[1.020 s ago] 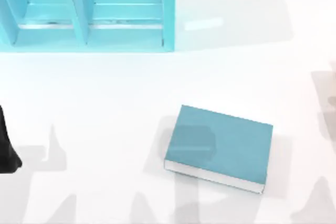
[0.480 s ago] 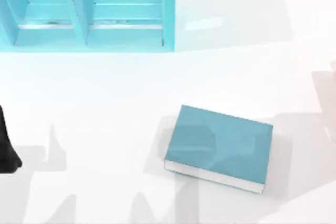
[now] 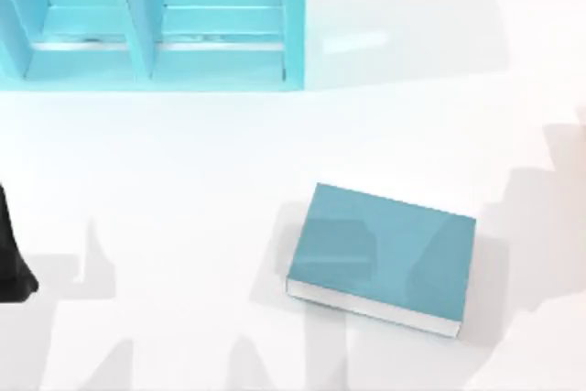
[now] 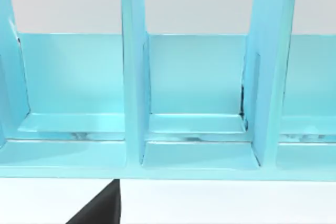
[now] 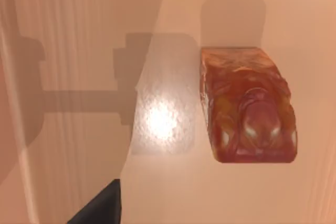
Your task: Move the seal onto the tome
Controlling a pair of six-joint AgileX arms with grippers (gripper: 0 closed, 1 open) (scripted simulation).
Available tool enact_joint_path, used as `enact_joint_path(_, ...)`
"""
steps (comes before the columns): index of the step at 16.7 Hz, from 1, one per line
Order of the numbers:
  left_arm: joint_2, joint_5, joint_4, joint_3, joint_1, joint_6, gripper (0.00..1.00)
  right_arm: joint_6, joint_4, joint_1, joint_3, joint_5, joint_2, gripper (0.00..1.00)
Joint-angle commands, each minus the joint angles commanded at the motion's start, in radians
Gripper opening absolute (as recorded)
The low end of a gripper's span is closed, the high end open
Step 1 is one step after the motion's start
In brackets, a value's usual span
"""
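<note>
The tome lies flat at the table's five o'clock. The seal sits below the right wrist camera. The left arm waits at nine o'clock; neither gripper's finger state can be told.

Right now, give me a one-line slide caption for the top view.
Teal tome lying flat on the white table, teal shelf unit at the far left corner, left arm parked at the left edge.

The tome lay flat on the desk, right of centre and toward the near edge. The shelf unit stood at the far left of the desk, well apart from the tome. The left arm sat at the desk's left edge. The seal rested on the desk surface.
</note>
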Motion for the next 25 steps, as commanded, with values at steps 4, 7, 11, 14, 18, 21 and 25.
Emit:
enact_joint_path(4, 0.000, 0.000, 0.000, 0.000, 0.000, 0.000, 1.00, 0.001, 0.004, 0.005, -0.004, 0.000, -0.003, 1.00)
enact_joint_path(7, 0.000, 0.000, 0.000, 0.000, 0.000, 0.000, 1.00, 0.003, 0.050, 0.003, -0.046, 0.000, 0.004, 1.00)
enact_joint_path(11, 0.000, 0.000, 0.000, 0.000, 0.000, 0.000, 1.00, 0.003, 0.188, 0.003, -0.151, 0.000, 0.036, 1.00)
enact_joint_path(14, 0.000, 0.000, 0.000, 0.000, 0.000, 0.000, 1.00, 0.004, 0.300, 0.003, -0.229, 0.000, 0.072, 1.00)
enact_joint_path(18, 0.000, 0.000, 0.000, 0.000, 0.000, 0.000, 1.00, 0.005, 0.370, 0.003, -0.271, 0.001, 0.098, 1.00)
enact_joint_path(21, 0.000, 0.000, 0.000, 0.000, 0.000, 0.000, 1.00, 0.005, 0.370, 0.003, -0.271, 0.001, 0.098, 1.00)
enact_joint_path(25, 0.000, 0.000, 0.000, 0.000, 0.000, 0.000, 1.00, 0.005, 0.370, 0.003, -0.271, 0.001, 0.098, 0.70)
